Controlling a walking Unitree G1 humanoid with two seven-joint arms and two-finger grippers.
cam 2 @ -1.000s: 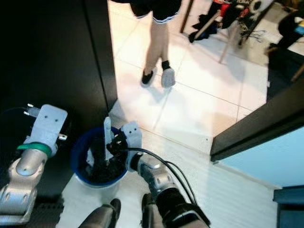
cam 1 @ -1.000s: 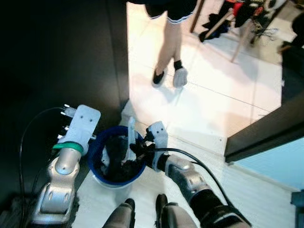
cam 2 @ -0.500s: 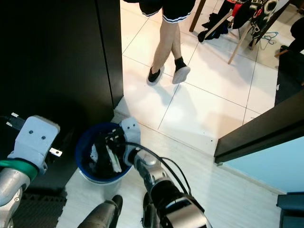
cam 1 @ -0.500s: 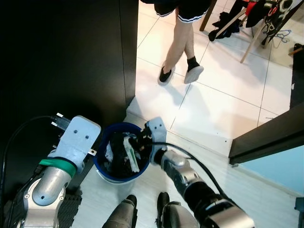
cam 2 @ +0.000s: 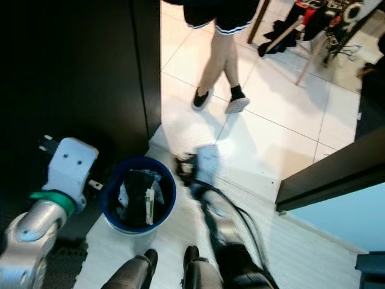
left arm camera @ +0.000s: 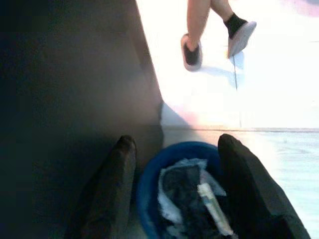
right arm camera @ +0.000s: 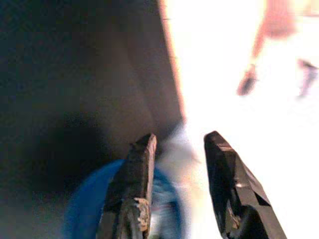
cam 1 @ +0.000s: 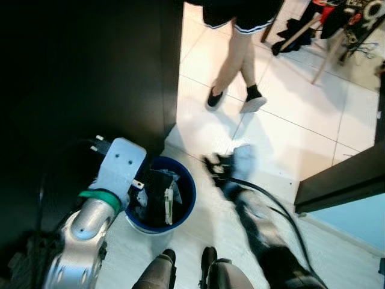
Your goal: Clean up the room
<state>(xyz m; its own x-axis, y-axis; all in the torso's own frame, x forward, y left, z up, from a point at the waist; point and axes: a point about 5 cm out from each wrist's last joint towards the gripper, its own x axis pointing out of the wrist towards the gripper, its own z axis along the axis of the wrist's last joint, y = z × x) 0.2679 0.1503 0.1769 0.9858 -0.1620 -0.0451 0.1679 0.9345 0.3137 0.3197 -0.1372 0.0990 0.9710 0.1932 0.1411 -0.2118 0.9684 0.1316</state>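
Note:
A blue bucket (cam 1: 182, 194) stands on the pale floor against a dark wall, filled with dark clothing (cam 1: 153, 195) and a white flat item (cam 1: 169, 203). My left arm (cam 1: 117, 168) hangs just left of the bucket. In the left wrist view my left gripper (left arm camera: 177, 142) is open, its fingers (left arm camera: 117, 189) straddling the bucket (left arm camera: 149, 184) from above. My right gripper (cam 1: 218, 165) is blurred in motion to the right of the bucket rim, over the floor. In the right wrist view my right gripper (right arm camera: 180, 138) is open and holds nothing, with the bucket (right arm camera: 87, 214) below and to one side.
A person's legs (cam 1: 231, 72) stand on the bright tiles beyond the bucket. A tall dark wall (cam 1: 90, 72) runs on the left, and a dark door edge (cam 1: 337, 180) on the right. A chair draped with clothes (cam 1: 325, 27) is at the far right. My feet (cam 1: 186, 265) are near the bucket.
My right gripper has come out of the bucket and swung right, leaving the white item lying inside. The person has stepped, and the camera has shifted.

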